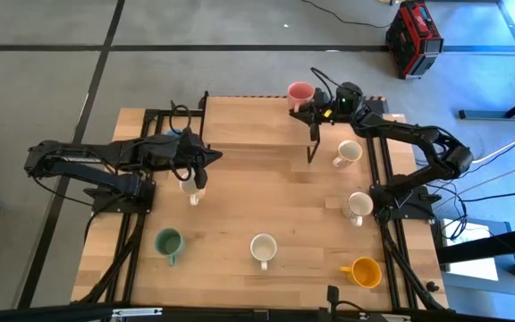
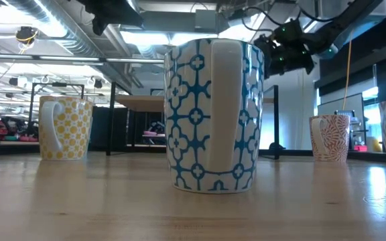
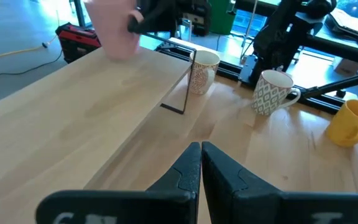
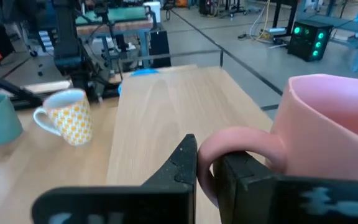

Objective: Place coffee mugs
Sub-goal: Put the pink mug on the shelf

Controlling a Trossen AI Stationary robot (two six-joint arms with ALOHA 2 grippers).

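Overhead, the raised pale wooden shelf (image 1: pixel 257 121) along the table's far edge serves as landmark; its top is bare except at its right end, where the round pink ceramic mug (image 1: pixel 299 92) sits. The right gripper (image 1: pixel 314 105) is clenched on that mug's handle, fingers pinching the loop in the right wrist view. The left gripper (image 1: pixel 215 156), fingers pressed together and empty, hangs just in front of the shelf's left half, above a cream-white mug with yellow dots (image 1: pixel 191 187). Right of the shelf's thin black bracket (image 1: pixel 311 150) stands a cream-white mug with brown pattern (image 1: pixel 348 153); farther forward are a grey-patterned mug (image 1: pixel 358 206), an orange mug (image 1: pixel 364 271), a blue-patterned mug (image 1: pixel 263 248) and a green mug (image 1: pixel 168 242), all well apart.
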